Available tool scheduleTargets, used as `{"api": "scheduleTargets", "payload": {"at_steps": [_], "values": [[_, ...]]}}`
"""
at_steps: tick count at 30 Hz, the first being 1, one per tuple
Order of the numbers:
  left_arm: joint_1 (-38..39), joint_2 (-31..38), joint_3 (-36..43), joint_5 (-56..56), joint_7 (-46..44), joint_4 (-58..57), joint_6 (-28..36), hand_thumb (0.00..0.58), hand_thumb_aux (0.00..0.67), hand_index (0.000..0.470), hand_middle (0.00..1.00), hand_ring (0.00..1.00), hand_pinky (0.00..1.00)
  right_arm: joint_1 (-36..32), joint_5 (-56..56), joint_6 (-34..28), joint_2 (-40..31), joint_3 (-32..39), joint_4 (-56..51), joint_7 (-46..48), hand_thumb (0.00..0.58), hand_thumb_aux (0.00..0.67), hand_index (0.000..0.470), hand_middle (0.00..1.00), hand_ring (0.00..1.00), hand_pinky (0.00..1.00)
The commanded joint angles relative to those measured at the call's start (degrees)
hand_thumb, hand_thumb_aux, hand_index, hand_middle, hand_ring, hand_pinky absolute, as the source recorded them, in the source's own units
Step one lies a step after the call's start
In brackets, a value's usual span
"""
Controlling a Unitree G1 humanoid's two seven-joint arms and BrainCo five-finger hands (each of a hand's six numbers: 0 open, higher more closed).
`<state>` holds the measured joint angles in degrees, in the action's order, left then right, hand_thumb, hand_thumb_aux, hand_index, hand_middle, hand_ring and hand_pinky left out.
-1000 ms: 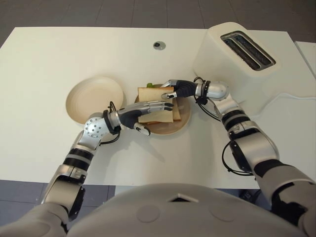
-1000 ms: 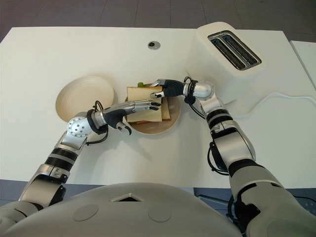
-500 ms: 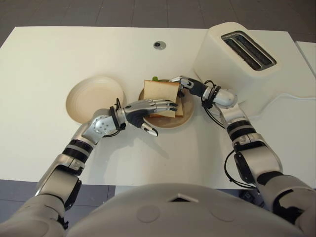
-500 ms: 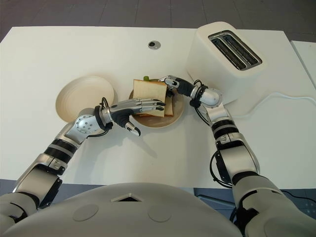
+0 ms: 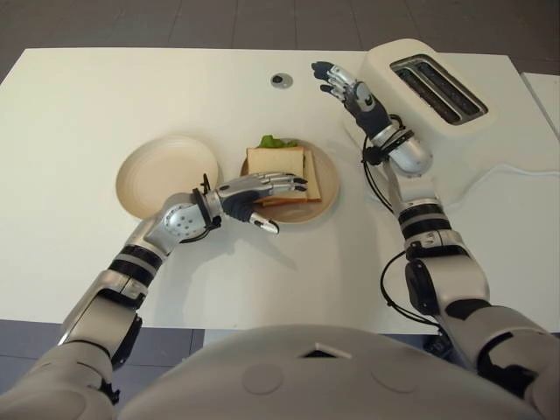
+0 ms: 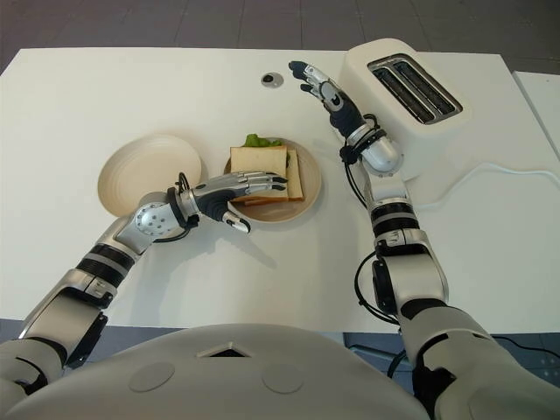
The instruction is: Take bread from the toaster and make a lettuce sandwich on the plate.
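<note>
Fingers of my left hand (image 5: 249,190) extended, holding nothing, over the sandwich's (image 5: 280,163) near edge; fingers of my right hand (image 5: 348,87) spread, empty, beside the toaster (image 5: 448,131); sandwich on plate (image 5: 326,194); lettuce (image 5: 276,141) protruding at its far side.

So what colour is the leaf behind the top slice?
Green; the lettuce shows past the bread, clearest in the left eye view.
</note>
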<state>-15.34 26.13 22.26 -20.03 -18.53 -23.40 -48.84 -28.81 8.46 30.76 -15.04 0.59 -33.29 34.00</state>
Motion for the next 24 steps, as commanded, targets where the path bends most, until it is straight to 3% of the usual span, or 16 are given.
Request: {"api": "scheduleTargets", "payload": {"at_steps": [1, 2, 3, 7, 9, 11, 14, 18, 20, 24], "values": [[3.53, 0.08, 3.05, 25.74, -6.45, 16.71, -1.39, 0.580, 0.670, 0.470, 0.41, 0.41, 0.41, 8.92, 12.60, -7.80, -0.50, 2.18, 14.11, 13.12, 0.580, 0.670, 0.470, 1.00, 1.00, 1.00], [4.70, 1.31, 4.85, 33.02, -9.03, 21.90, -0.98, 0.580, 0.670, 0.470, 0.78, 0.78, 0.78, 11.34, 15.68, -10.09, -1.15, 2.95, 18.15, 16.26, 0.580, 0.670, 0.470, 1.00, 1.00, 1.00], [5.85, 2.94, 6.53, 39.30, -12.22, 26.13, -0.32, 0.580, 0.670, 0.470, 1.00, 1.00, 1.00, 14.44, 18.51, -12.32, -2.48, 4.34, 22.71, 19.97, 0.580, 0.670, 0.470, 1.00, 1.00, 1.00], [10.66, 9.32, 10.62, 52.04, -26.07, 33.12, 3.10, 0.580, 0.670, 0.470, 1.00, 1.00, 1.00, 24.60, 19.75, -14.75, -8.76, 10.63, 31.84, 32.75, 0.580, 0.670, 0.470, 1.00, 1.00, 1.00], [12.29, 11.35, 12.23, 49.28, -31.47, 32.05, 4.47, 0.580, 0.670, 0.470, 1.00, 1.00, 1.00, 27.51, 15.94, -13.30, -11.14, 13.32, 31.36, 36.27, 0.580, 0.670, 0.470, 1.00, 1.00, 1.00], [11.96, 11.57, 13.62, 38.41, -34.28, 25.00, 5.76, 0.580, 0.670, 0.470, 1.00, 1.00, 1.00, 29.00, 10.56, -11.25, -12.65, 15.76, 29.09, 37.29, 0.580, 0.670, 0.470, 1.00, 1.00, 1.00], [8.56, 8.49, 13.03, 18.80, -28.37, 12.27, 9.66, 0.580, 0.670, 0.470, 1.00, 1.00, 1.00, 28.74, 4.41, -9.18, -12.92, 18.50, 24.95, 37.07, 0.580, 0.670, 0.470, 1.00, 1.00, 1.00], [6.27, 6.06, 12.19, 7.07, -22.27, 5.66, 10.82, 0.580, 0.670, 0.470, 1.00, 1.00, 1.00, 26.25, -5.34, -6.08, -12.09, 21.62, 17.46, 32.48, 0.580, 0.670, 0.470, 1.00, 1.00, 1.00], [4.21, 5.01, 11.11, 1.13, -16.40, 1.81, 11.00, 0.580, 0.670, 0.470, 1.00, 1.00, 1.00, 23.72, -8.18, -4.09, -9.53, 21.21, 13.37, 26.42, 0.580, 0.670, 0.470, 1.00, 1.00, 1.00], [-2.35, 2.59, 7.45, -10.74, 2.70, -5.45, 12.28, 0.580, 0.670, 0.470, 1.00, 1.00, 1.00, 15.42, -15.87, 0.64, -3.51, 17.07, 2.90, 4.88, 0.580, 0.670, 0.470, 1.00, 1.00, 1.00]]}}
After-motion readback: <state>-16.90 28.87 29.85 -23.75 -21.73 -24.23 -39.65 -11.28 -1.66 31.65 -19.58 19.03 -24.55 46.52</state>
